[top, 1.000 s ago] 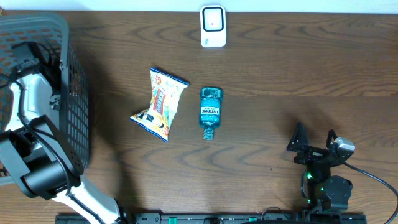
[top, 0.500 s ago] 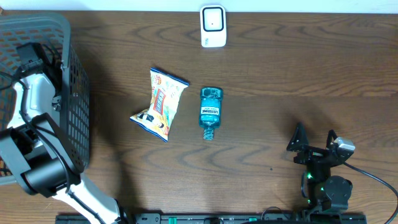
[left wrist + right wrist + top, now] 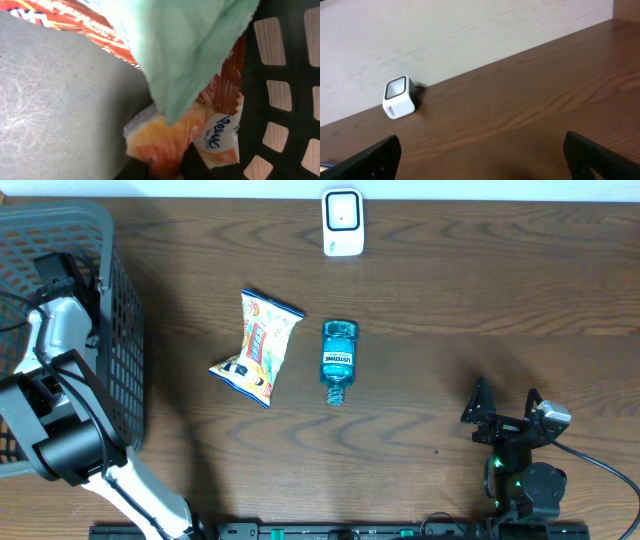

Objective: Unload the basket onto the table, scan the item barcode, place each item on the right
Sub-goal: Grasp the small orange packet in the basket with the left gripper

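Orange packet (image 3: 167,137) pinched by left fingers (image 3: 194,167); right fingers (image 3: 370,160) wide; bottle (image 3: 338,360) reads Listerine.

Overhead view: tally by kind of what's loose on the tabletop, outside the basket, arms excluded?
Snack bag: 1
Mouthwash bottle: 1
Barcode scanner: 1
Total: 3

On the wooden table (image 3: 500,300) a crumpled snack bag (image 3: 258,346) is seen lying just beside a blue mouthwash bottle (image 3: 338,358) — near, not touching. A pale wall (image 3: 445,25) is seen behind.
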`<state>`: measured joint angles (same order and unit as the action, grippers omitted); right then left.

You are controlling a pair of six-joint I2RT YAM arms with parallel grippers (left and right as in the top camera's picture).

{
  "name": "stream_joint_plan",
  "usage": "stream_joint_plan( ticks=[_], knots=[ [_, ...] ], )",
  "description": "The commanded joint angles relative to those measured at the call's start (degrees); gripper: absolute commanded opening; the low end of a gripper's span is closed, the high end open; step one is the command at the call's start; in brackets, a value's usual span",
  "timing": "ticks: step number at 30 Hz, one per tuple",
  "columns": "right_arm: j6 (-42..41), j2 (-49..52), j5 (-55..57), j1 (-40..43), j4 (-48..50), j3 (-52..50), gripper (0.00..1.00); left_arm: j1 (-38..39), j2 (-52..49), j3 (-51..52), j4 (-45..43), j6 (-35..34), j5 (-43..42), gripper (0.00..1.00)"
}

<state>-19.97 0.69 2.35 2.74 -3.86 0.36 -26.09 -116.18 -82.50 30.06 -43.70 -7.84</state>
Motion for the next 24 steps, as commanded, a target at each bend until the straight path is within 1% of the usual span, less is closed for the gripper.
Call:
stream_joint_plan(
  ticks=[1, 6, 10, 13, 19, 24],
  knots=[
    [-0.2, -0.3, 0.3, -0.4, -0.2, 0.0, 0.99, -1.4, -1.6, 1.7, 2.3, 0.8, -0.7, 0.08],
    [-0.2, -0.3, 0.3, -0.4, -0.2, 0.0, 0.99, -5.3, 5.0, 1.7, 4.5, 3.4, -0.8, 0.07],
    [-0.2, -0.3, 0.3, -0.4, -0.2, 0.0, 0.99, -8.8, 13.0, 1.7, 7.1, 4.0, -0.8, 0.07],
    [-0.2, -0.3, 0.3, -0.4, -0.2, 0.0, 0.99, -10.3, 19.6, 1.7, 7.4, 4.0, -2.2, 0.08],
    [-0.2, -0.3, 0.3, -0.4, -0.2, 0.0, 0.99, -10.2, 31.7, 1.7, 5.4, 4.0, -7.3, 0.07],
    [-0.2, -0.3, 0.3, -0.4, -0.2, 0.0, 0.99, -8.4, 39.5, 1.7, 3.9, 4.0, -7.6, 0.07]
  ],
)
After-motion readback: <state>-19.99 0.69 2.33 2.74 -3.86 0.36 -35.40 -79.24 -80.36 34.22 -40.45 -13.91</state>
